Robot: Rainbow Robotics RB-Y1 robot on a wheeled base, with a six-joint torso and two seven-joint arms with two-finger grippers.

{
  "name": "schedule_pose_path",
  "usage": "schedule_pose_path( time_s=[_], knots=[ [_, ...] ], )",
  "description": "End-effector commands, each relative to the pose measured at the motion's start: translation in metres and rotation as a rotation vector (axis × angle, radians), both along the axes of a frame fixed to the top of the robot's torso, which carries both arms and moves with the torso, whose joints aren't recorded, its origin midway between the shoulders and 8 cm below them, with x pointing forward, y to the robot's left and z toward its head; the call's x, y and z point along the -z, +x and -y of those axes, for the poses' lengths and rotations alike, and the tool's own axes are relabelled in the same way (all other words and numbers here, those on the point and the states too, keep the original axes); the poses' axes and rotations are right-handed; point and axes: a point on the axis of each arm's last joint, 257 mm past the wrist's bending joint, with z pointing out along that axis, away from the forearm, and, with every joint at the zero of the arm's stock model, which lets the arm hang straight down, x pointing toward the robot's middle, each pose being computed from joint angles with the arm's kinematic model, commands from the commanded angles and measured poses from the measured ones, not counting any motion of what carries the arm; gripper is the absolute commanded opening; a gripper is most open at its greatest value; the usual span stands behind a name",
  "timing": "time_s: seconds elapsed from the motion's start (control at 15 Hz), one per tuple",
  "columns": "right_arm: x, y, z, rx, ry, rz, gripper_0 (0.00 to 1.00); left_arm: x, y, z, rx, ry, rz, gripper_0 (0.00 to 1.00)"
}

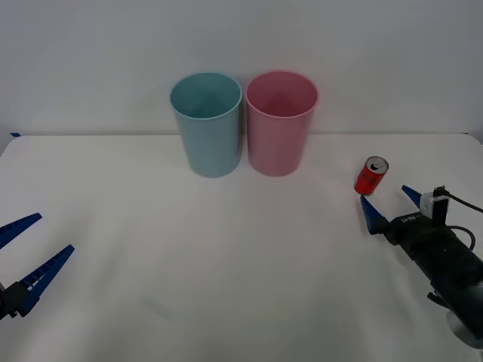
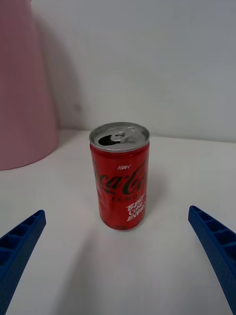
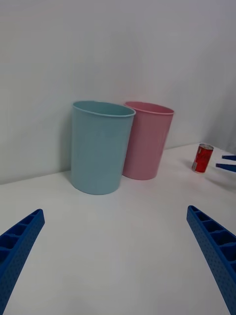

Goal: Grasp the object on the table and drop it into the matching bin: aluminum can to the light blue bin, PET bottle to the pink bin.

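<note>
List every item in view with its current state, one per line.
aluminum can: upright on the table, tab opened, not gripped.
light blue bin: upright, beside the pink bin, looks empty.
pink bin: upright, looks empty.
right gripper: fingers open, just short of the can.
left gripper: fingers open, idle at the table's left side.

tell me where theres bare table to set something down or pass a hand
The widest bare patch of the table runs from the light blue bin and pink bin toward the robot, between the open left gripper and open right gripper. The strip left of the light blue bin is bare too. It is crowded at the aluminum can, just ahead of the right gripper.
</note>
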Motion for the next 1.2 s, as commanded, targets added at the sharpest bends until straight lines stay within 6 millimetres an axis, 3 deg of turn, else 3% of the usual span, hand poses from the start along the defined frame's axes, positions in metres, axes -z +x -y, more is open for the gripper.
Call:
schedule_pose_path(
  time_s=[0.07,0.73,1.2],
  knots=[
    [0.0,0.021,-0.006,0.008,-0.003,-0.005,1.0,0.0,0.0,0.0,0.0,0.0,0.0,1.0],
    [0.006,0.072,-0.016,0.053,-0.015,-0.05,1.0,0.0,0.0,0.0,0.0,0.0,0.0,1.0],
    [0.006,0.078,-0.019,0.07,-0.033,-0.057,1.0,0.0,0.0,0.0,0.0,0.0,0.0,1.0]
  ],
)
